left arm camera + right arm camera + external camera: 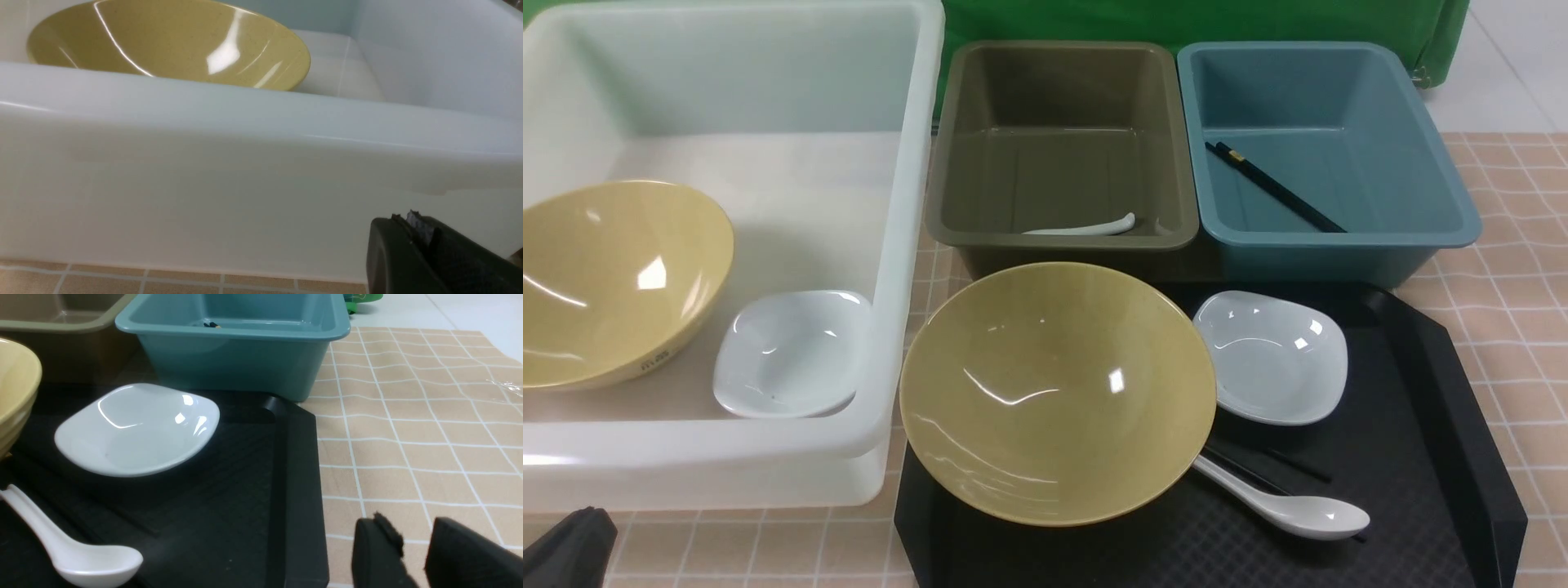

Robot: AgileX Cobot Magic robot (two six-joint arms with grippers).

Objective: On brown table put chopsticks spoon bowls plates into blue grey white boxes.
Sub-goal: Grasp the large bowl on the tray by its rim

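Front view: yellow bowl [1058, 392] on tray [1421, 490] overlaps spoon [1290, 510], chopsticks [1307, 469]; right pincer [410, 531] parted, empty; left pincer [408, 241] unclear.

Surface [1519, 269]: covered w/ tan cloth, white grid lines, lies flat. Bkgd: green cloth backdrop [1094, 20] across far side. Floor [1511, 73]: pale tiles, visible far right beyond the surface. Lighting: bright, even, approx. overhead.
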